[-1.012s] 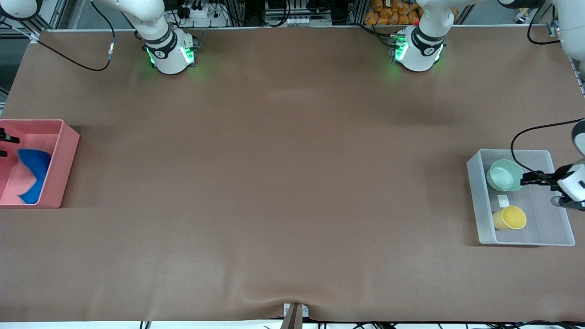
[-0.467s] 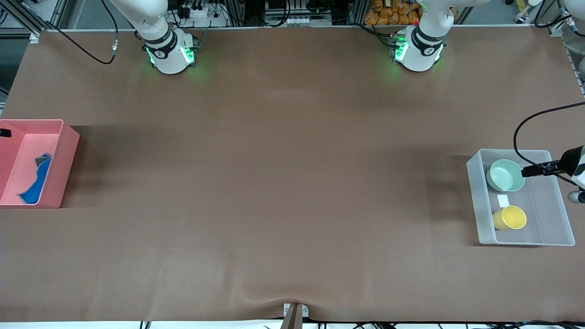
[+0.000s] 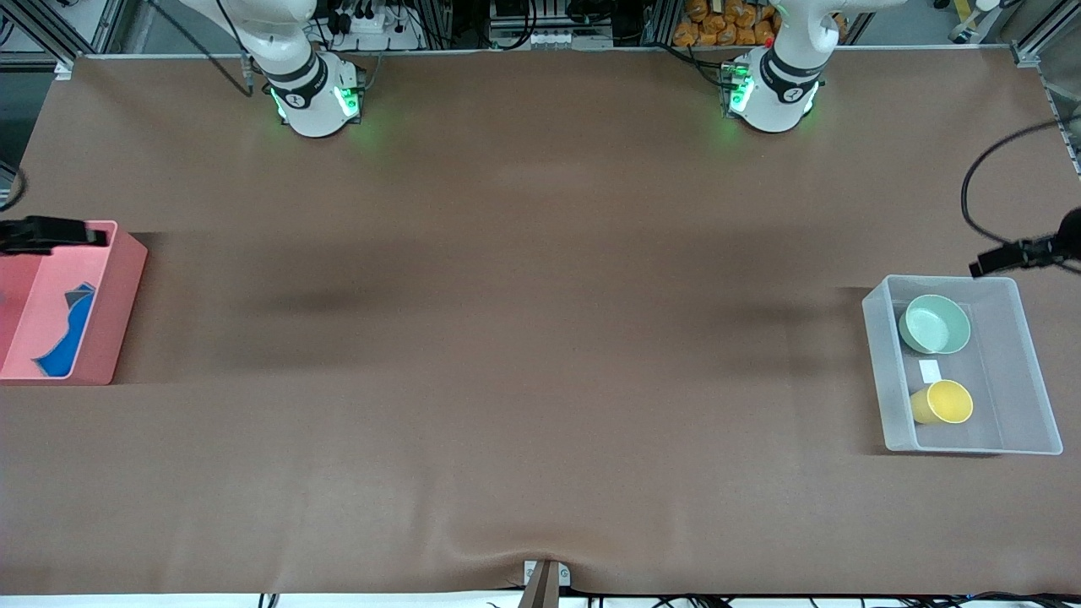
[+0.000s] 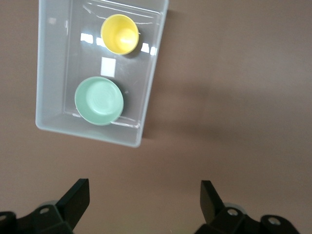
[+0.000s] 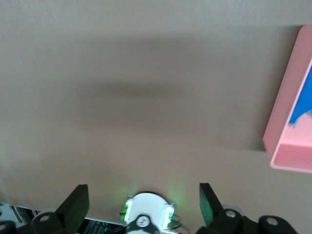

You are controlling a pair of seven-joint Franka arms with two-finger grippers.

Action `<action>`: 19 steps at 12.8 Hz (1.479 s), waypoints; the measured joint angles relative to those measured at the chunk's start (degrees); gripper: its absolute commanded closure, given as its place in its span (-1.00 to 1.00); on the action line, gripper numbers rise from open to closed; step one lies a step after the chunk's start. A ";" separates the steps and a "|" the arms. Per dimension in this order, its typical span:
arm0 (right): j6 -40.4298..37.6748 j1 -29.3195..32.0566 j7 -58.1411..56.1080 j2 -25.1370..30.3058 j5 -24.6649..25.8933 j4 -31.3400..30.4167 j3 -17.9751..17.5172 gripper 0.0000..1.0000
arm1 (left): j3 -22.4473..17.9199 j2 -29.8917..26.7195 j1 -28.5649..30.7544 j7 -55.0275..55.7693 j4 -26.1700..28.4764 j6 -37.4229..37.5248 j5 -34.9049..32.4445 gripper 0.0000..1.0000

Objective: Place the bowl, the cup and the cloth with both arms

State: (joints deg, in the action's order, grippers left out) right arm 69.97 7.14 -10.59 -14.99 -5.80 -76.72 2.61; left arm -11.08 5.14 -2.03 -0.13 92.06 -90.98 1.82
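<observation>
The mint-green bowl [image 3: 934, 324] sits upright in a clear plastic bin [image 3: 1018, 426] at the left arm's end of the table. The yellow cup [image 3: 942, 402] stands upright in the same bin, nearer the front camera. Both show in the left wrist view, bowl [image 4: 99, 100] and cup [image 4: 120, 34]. The blue and grey cloth [image 3: 66, 338] lies in a pink bin [image 3: 127, 287] at the right arm's end. My left gripper [image 3: 988, 263] is open and empty above the clear bin's edge. My right gripper [image 3: 84, 235] is open and empty over the pink bin's edge.
A small white label [image 3: 929, 370] lies on the clear bin's floor between bowl and cup. The arms' green-lit bases [image 3: 314, 97] [image 3: 773, 93] stand along the table's edge farthest from the front camera. The brown table cover [image 3: 540, 338] spans the space between the two bins.
The right gripper let the cloth settle in the pink bin and pulled up to the bin's edge. The left gripper drew away from the bowl and rose past the clear bin's edge.
</observation>
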 measured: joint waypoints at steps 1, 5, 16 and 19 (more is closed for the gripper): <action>0.02 -2.46 4.32 1.71 0.31 -1.50 -0.01 -1.00 | 0.71 -2.13 -0.01 0.50 0.74 0.63 0.00 -1.00; 0.56 -7.32 14.47 6.19 1.16 -4.43 0.00 -1.00 | 1.24 -6.13 -0.02 0.66 2.64 0.76 -0.06 -1.00; 7.17 -6.13 14.78 13.47 5.67 -9.31 -2.03 -1.00 | 6.54 -2.86 -1.46 -0.09 -3.11 -0.94 -0.09 -1.00; 11.29 -5.94 13.88 13.46 5.67 -9.64 -2.05 -1.00 | 7.14 -2.85 -1.37 -0.16 -3.15 -0.90 -0.09 -1.00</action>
State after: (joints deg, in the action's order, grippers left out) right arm 81.26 1.20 3.29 -1.52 -0.13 -86.36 0.56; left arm -3.94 2.28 -3.40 -0.28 88.91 -91.88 1.73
